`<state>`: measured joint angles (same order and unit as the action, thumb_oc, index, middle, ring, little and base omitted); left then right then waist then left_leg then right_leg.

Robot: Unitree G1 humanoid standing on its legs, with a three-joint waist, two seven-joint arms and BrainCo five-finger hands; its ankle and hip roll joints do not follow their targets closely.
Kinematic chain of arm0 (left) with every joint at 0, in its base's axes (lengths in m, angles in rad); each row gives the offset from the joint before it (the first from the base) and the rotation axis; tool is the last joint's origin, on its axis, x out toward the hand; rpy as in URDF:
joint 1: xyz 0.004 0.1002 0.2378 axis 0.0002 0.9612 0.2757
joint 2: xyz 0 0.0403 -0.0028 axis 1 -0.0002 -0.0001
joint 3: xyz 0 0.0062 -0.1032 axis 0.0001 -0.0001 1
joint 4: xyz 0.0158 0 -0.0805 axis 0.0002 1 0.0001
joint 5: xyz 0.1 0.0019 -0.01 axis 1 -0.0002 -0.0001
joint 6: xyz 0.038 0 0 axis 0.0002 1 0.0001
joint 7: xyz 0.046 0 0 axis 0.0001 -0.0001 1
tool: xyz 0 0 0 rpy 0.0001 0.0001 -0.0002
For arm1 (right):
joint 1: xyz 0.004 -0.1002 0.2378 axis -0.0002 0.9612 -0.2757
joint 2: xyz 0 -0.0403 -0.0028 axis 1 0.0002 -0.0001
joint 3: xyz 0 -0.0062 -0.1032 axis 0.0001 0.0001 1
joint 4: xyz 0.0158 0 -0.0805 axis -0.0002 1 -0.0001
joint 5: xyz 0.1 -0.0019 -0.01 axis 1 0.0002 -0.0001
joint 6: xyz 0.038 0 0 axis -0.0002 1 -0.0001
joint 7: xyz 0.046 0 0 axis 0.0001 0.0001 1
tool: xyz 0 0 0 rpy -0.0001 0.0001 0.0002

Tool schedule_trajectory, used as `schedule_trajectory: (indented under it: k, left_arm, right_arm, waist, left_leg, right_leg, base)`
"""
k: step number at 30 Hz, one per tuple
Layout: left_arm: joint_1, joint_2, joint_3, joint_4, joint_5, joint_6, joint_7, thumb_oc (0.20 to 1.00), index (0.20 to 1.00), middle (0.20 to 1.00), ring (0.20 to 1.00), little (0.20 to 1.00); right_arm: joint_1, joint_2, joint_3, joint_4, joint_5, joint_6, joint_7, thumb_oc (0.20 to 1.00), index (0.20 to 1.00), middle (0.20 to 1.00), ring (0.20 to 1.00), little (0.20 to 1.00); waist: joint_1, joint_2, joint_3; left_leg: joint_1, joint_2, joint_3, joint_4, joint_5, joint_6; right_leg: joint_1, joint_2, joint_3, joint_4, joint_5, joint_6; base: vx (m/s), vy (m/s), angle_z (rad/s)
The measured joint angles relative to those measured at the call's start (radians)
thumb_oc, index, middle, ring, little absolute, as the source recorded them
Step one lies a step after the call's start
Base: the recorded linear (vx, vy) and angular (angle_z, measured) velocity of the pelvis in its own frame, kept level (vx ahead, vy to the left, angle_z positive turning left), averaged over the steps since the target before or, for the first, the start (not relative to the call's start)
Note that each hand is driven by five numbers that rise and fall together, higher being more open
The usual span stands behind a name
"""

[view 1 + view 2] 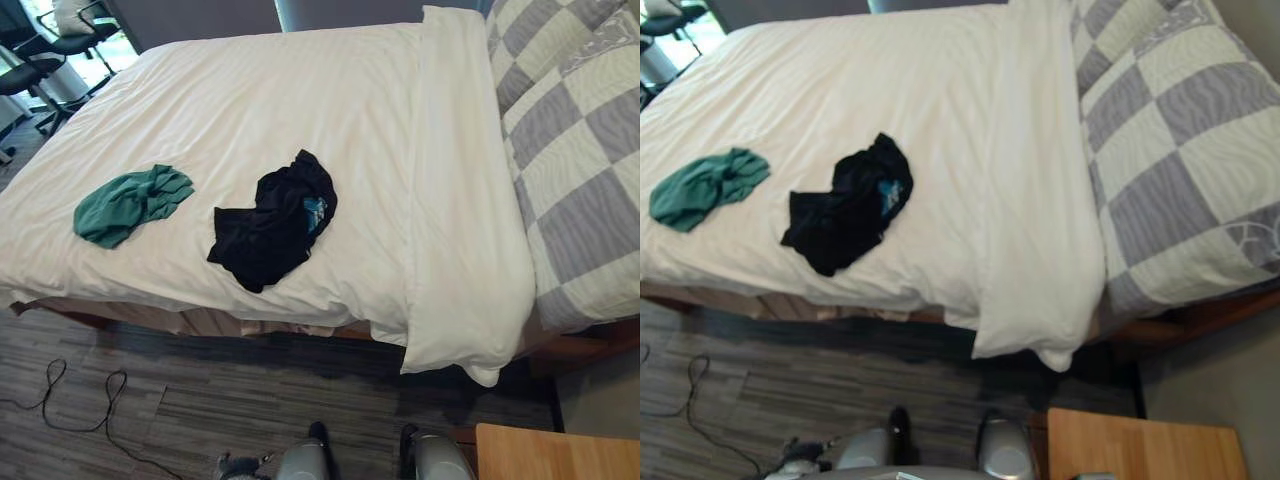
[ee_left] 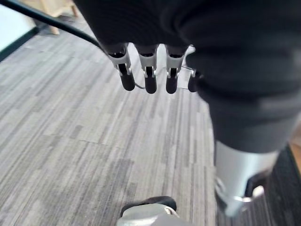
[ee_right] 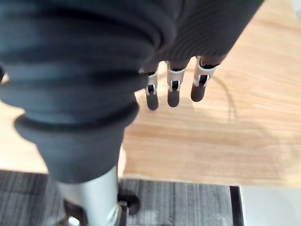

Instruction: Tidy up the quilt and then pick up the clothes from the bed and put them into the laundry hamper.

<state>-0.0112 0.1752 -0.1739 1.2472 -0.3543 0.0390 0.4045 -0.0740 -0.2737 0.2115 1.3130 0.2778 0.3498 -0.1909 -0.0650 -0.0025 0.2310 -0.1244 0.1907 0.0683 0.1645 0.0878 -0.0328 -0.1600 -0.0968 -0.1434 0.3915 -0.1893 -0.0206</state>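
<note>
Left eye view: the white quilt [image 1: 300, 130] lies spread over the bed [image 1: 590, 345], its folded edge running lengthwise beside the checked pillows [image 1: 570, 150]; on it a black garment [image 1: 275, 222] sits mid-bed, a green garment [image 1: 130, 203] well to its left, so the left arm looks the nearer for both.

Right eye view: same layout; a wooden surface [image 1: 1140, 445] stands at lower right.

Left wrist view: the left hand [image 2: 148, 70] hangs over grey floor [image 2: 70, 141], fingers straight and relaxed, holding nothing.

Right wrist view: the right hand [image 3: 173, 89] hangs above the wooden surface, fingers likewise straight, empty.
</note>
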Motion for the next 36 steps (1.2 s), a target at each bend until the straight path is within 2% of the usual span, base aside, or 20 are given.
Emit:
schedule_trajectory:
  k: [4,5,7,10,11,12,13,15,16,17,18,19,21,24,26,28,29,31,34,36]
  left_arm:
    - [-0.012,-0.004,0.022,0.031,0.006,-0.011,0.144,1.000,1.000,1.000,1.000,1.000]
    - [-0.020,-0.004,0.044,0.037,0.009,-0.012,0.165,1.000,1.000,1.000,1.000,1.000]
    - [-0.047,-0.003,0.046,0.045,0.046,-0.018,0.182,1.000,1.000,1.000,1.000,1.000]
    - [-0.090,-0.001,0.009,0.046,0.142,-0.009,0.163,1.000,1.000,1.000,1.000,1.000]
    - [-0.101,-0.003,-0.028,0.047,0.177,-0.015,0.151,1.000,1.000,1.000,1.000,1.000]
    - [-0.113,0.004,-0.065,0.047,0.217,-0.030,0.145,1.000,1.000,1.000,1.000,1.000]
    - [-0.120,0.032,-0.091,0.020,0.241,-0.035,0.122,1.000,1.000,1.000,1.000,1.000]
    - [-0.096,0.062,-0.093,0.001,0.238,-0.016,0.100,1.000,1.000,1.000,1.000,1.000]
    - [-0.077,0.077,-0.082,0.008,0.235,-0.002,0.093,1.000,1.000,1.000,1.000,1.000]
    - [-0.059,0.092,-0.055,0.018,0.215,0.026,0.082,1.000,1.000,1.000,1.000,1.000]
    - [-0.062,0.101,-0.053,0.024,0.208,0.036,0.073,1.000,1.000,1.000,1.000,1.000]
    - [-0.072,0.107,-0.052,0.026,0.207,0.039,0.064,1.000,1.000,1.000,1.000,1.000]
    - [-0.092,0.105,-0.053,0.024,0.201,0.038,0.060,1.000,1.000,1.000,1.000,1.000]
    - [-0.155,0.054,-0.078,-0.010,0.182,0.044,0.066,1.000,1.000,1.000,1.000,1.000]
    - [-0.181,0.021,-0.120,-0.030,0.194,0.028,0.046,1.000,1.000,1.000,1.000,1.000]
    - [-0.173,0.009,-0.137,-0.030,0.198,0.012,0.036,1.000,1.000,1.000,1.000,1.000]
    - [-0.151,0.006,-0.125,-0.022,0.173,0.012,0.043,1.000,1.000,1.000,1.000,1.000]
    - [-0.126,0.009,-0.088,-0.012,0.148,0.015,0.057,1.000,1.000,1.000,1.000,1.000]
    - [-0.073,0.002,-0.018,0.013,0.091,0.015,0.078,1.000,1.000,1.000,1.000,1.000]
    - [-0.077,0.001,0.011,0.021,0.091,0.010,0.093,1.000,1.000,1.000,1.000,1.000]
  right_arm:
    - [-0.034,-0.021,-0.007,0.001,0.008,-0.029,-0.012,1.000,1.000,1.000,1.000,1.000]
    - [-0.046,-0.021,-0.007,0.001,0.010,-0.030,-0.017,1.000,1.000,1.000,1.000,1.000]
    - [-0.083,-0.027,-0.015,0.000,0.017,-0.054,-0.025,1.000,1.000,1.000,1.000,1.000]
    - [-0.069,-0.050,-0.073,-0.007,0.017,-0.079,-0.055,1.000,1.000,1.000,1.000,1.000]
    - [-0.045,-0.066,-0.102,-0.008,0.017,-0.085,-0.059,1.000,1.000,1.000,1.000,1.000]
    - [-0.018,-0.070,-0.134,-0.018,0.017,-0.093,-0.059,1.000,1.000,1.000,1.000,1.000]
    - [-0.004,-0.063,-0.135,-0.026,0.016,-0.095,-0.051,1.000,1.000,1.000,1.000,1.000]
    - [0.001,-0.055,-0.123,-0.061,-0.006,-0.093,-0.042,1.000,1.000,1.000,1.000,1.000]
    - [-0.006,-0.042,-0.114,-0.071,-0.013,-0.096,-0.036,1.000,1.000,1.000,1.000,1.000]
    - [-0.008,-0.024,-0.080,-0.087,-0.021,-0.099,-0.021,1.000,1.000,1.000,1.000,1.000]
    - [-0.010,-0.014,-0.069,-0.085,-0.027,-0.100,-0.018,1.000,1.000,1.000,1.000,1.000]
    - [-0.010,-0.007,-0.048,-0.087,-0.028,-0.094,-0.013,1.000,1.000,1.000,1.000,1.000]
    - [-0.030,0.003,-0.028,-0.088,-0.034,-0.082,-0.007,1.000,1.000,1.000,1.000,1.000]
    - [-0.030,0.005,-0.019,-0.072,-0.031,-0.051,0.004,1.000,1.000,1.000,1.000,1.000]
    - [-0.017,0.014,-0.018,-0.034,-0.034,-0.051,0.000,1.000,1.000,1.000,1.000,1.000]
    - [-0.014,0.020,-0.018,-0.001,-0.030,-0.051,-0.003,1.000,1.000,1.000,1.000,1.000]
    - [-0.024,0.010,-0.018,-0.005,-0.020,-0.077,-0.004,1.000,1.000,1.000,1.000,1.000]
    - [-0.025,0.005,-0.027,-0.012,-0.002,-0.090,-0.003,1.000,1.000,1.000,1.000,1.000]
    - [-0.052,-0.021,-0.005,-0.049,-0.001,-0.115,-0.007,1.000,1.000,1.000,1.000,1.000]
    - [-0.075,-0.033,-0.005,-0.044,0.002,-0.114,-0.016,1.000,1.000,1.000,1.000,1.000]
  waist:
    - [-0.009,-0.007,0.008]
    - [-0.008,-0.008,0.017]
    - [-0.006,-0.015,0.044]
    - [-0.018,0.007,0.069]
    - [-0.015,0.020,0.065]
    - [-0.016,0.017,0.064]
    - [-0.007,-0.005,0.064]
    - [0.008,0.025,0.066]
    - [0.017,0.040,0.069]
    - [0.006,0.067,0.062]
    - [0.000,0.076,0.066]
    - [-0.019,0.064,0.066]
    - [-0.017,0.029,0.083]
    - [-0.062,-0.004,0.096]
    - [-0.091,-0.006,0.093]
    - [-0.073,-0.023,0.092]
    - [-0.066,-0.007,0.083]
    - [-0.065,0.011,0.069]
    - [-0.067,0.037,0.018]
    - [-0.063,0.048,0.009]
  left_leg:
    - [0.015,0.120,-0.090,-0.098,0.025,-0.045]
    - [0.019,0.138,-0.101,-0.100,0.023,-0.050]
    - [0.021,0.155,-0.110,-0.066,0.009,-0.071]
    - [0.019,0.104,-0.007,-0.004,-0.021,-0.055]
    - [0.024,0.062,0.006,-0.001,-0.039,-0.043]
    - [0.031,0.018,-0.001,-0.002,-0.103,-0.074]
    - [0.042,-0.084,0.020,0.015,-0.119,-0.063]
    - [0.084,-0.127,0.088,0.004,-0.145,0.006]
    - [0.120,-0.130,0.119,-0.038,-0.144,0.012]
    - [0.164,-0.131,0.140,-0.104,-0.130,0.036]
    - [0.181,-0.132,0.145,-0.136,-0.109,0.032]
    - [0.189,-0.156,0.142,-0.171,-0.104,0.063]
    - [0.195,-0.203,0.175,-0.216,-0.088,0.088]
    - [0.177,-0.267,0.104,-0.218,-0.094,0.076]
    - [0.178,-0.274,0.088,-0.159,-0.150,0.085]
    - [0.118,-0.282,0.141,0.073,-0.187,0.048]
    - [0.057,-0.222,0.149,0.219,-0.223,0.014]
    - [0.078,-0.079,0.137,0.197,-0.215,-0.017]
    - [0.146,0.113,0.048,-0.095,-0.106,-0.102]
    - [0.147,0.158,-0.027,-0.165,-0.047,-0.115]
  right_leg:
    - [-0.009,0.023,0.010,-0.033,0.016,0.032]
    - [-0.012,0.024,0.019,-0.027,0.012,0.025]
    - [-0.011,0.003,0.040,-0.020,0.026,0.060]
    - [0.048,-0.086,0.017,-0.033,0.035,0.119]
    - [0.061,-0.120,0.008,-0.024,0.026,0.121]
    - [0.058,-0.177,0.012,0.013,0.008,0.107]
    - [0.033,-0.261,0.059,0.048,0.080,0.108]
    - [-0.033,-0.299,0.082,0.120,0.164,0.085]
    - [-0.050,-0.268,0.092,0.147,0.142,0.097]
    - [-0.060,-0.162,0.091,0.149,0.097,0.096]
    - [-0.066,-0.111,0.077,0.147,0.076,0.103]
    - [-0.098,-0.050,0.012,0.143,0.063,0.104]
    - [-0.196,0.003,-0.078,0.142,0.070,0.106]
    - [-0.237,0.069,-0.042,0.020,0.070,0.088]
    - [-0.187,0.065,-0.030,0.001,0.063,0.027]
    - [-0.110,0.029,-0.029,-0.056,0.137,-0.099]
    - [-0.052,0.028,-0.045,-0.127,0.168,-0.092]
    - [0.007,0.050,-0.056,-0.161,0.166,-0.087]
    - [0.029,0.081,-0.030,-0.173,0.137,-0.048]
    - [0.022,0.087,-0.008,-0.159,0.122,-0.025]
  base:
    - [0.18,0.437,-0.03]
    - [0.20,0.647,-0.24]
    - [0.23,0.679,-0.22]
    - [0.24,0.678,0.33]
    - [0.13,0.427,0.55]
    - [0.15,0.557,0.55]
    - [0.20,0.691,0.33]
    - [0.21,0.565,-0.52]
    - [0.14,0.342,-0.99]
    - [0.05,0.298,-0.70]
    - [-0.02,0.312,-0.24]
    - [-0.04,0.243,-0.12]
    - [-0.02,0.088,-0.19]
    - [0.09,0.193,0.90]
    - [0.20,0.172,1.01]
    - [0.13,0.250,0.31]
    - [0.18,0.338,0.02]
    - [0.24,0.327,0.06]
    - [0.28,0.441,-0.22]
    - [0.21,0.428,-0.23]
